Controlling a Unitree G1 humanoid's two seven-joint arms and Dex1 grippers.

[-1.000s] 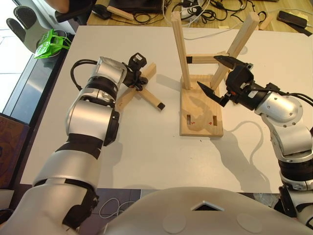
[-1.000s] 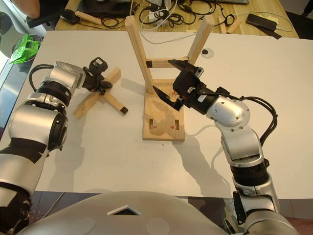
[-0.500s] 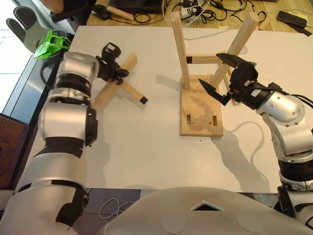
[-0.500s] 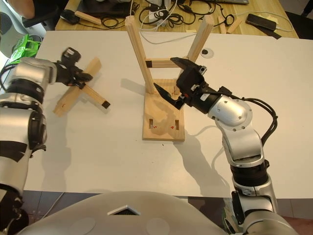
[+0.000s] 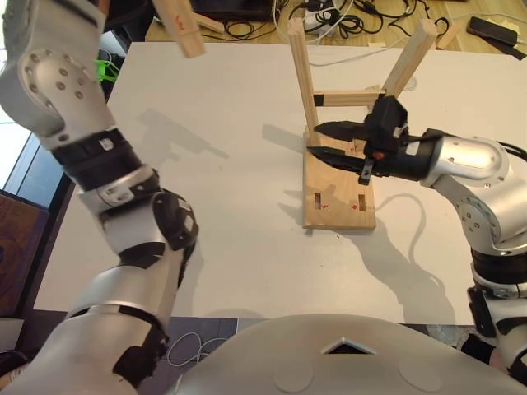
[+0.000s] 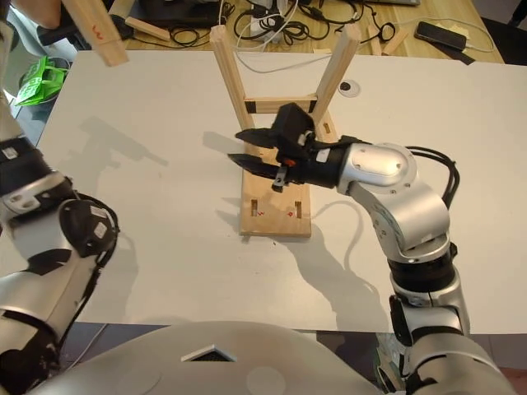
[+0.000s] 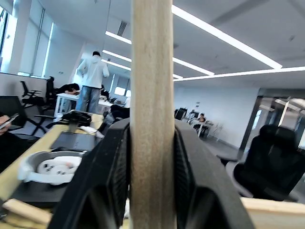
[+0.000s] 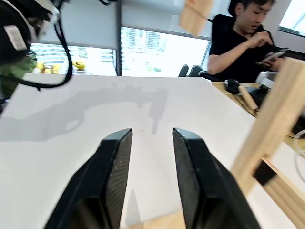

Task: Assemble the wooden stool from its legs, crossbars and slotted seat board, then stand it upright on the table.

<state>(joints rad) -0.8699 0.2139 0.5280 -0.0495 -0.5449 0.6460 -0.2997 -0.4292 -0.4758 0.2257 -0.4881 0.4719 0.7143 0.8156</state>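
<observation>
Left pincer [image 7: 152,167] clamps a pale square wooden leg [image 5: 179,26], high and well left of the slotted wooden seat board [image 5: 338,206] on the white tabletop [image 5: 230,206]. Right pincer [image 5: 316,141] hovers half-open, empty, well above that board.

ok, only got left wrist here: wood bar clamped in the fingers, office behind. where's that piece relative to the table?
Observer: The wooden piece is held up off the table, toward its far left corner.
Operator: stool state?
Observer: Two legs and a crossbar stand in the seat board; its two near slots are empty.
Operator: right arm?
Observer: Right gripper is open and empty, well above the seat board.
</observation>
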